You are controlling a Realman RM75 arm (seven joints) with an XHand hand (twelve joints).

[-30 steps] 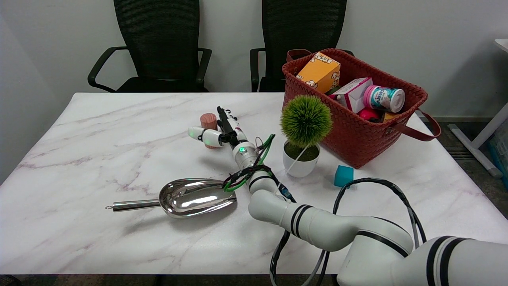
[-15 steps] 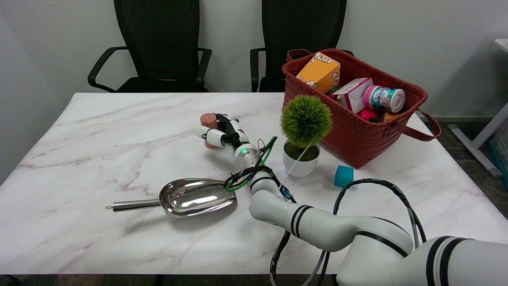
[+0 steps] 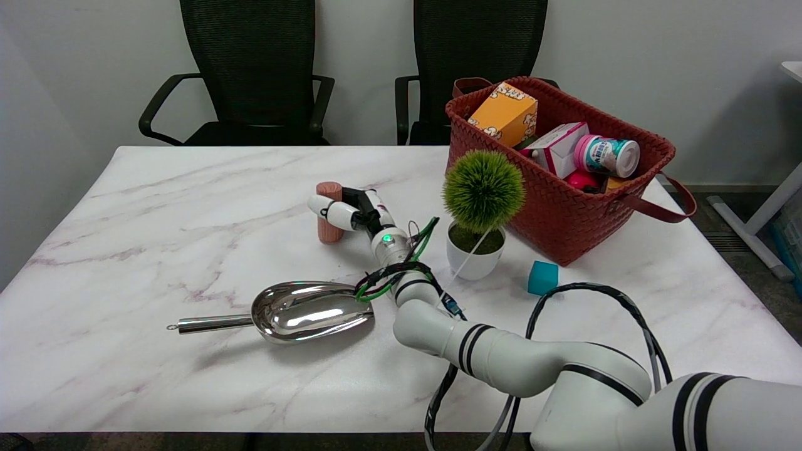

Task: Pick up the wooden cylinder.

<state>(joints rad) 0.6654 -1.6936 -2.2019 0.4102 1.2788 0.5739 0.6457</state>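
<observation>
Head view: the right hand (image 3: 351, 210) reaches in from the lower right to the middle of the table (image 3: 156, 207), and its fingers (image 3: 329, 212) are wrapped around the cylinder (image 3: 329, 213), clamped on its middle. The cylinder stands upright at the hand's far left tip, its top above the fingers and its lower part showing below them; whether its base touches the marble cannot be told. Left of the hand and beyond it the tabletop lies bare all the way to the left and far edges. Nearer than the hand, down and to its left, a metal scoop (image 3: 301, 319) lies with its handle pointing left, apart from the cylinder. Right of the hand stands a potted plant (image 3: 479, 207), close beside the forearm's green cables. Further right is a teal cube (image 3: 542, 277), and behind the plant a red basket (image 3: 564, 219) of boxes and cans sits toward the table's right edge. Two black chairs (image 3: 250, 69) stand past the far edge.
</observation>
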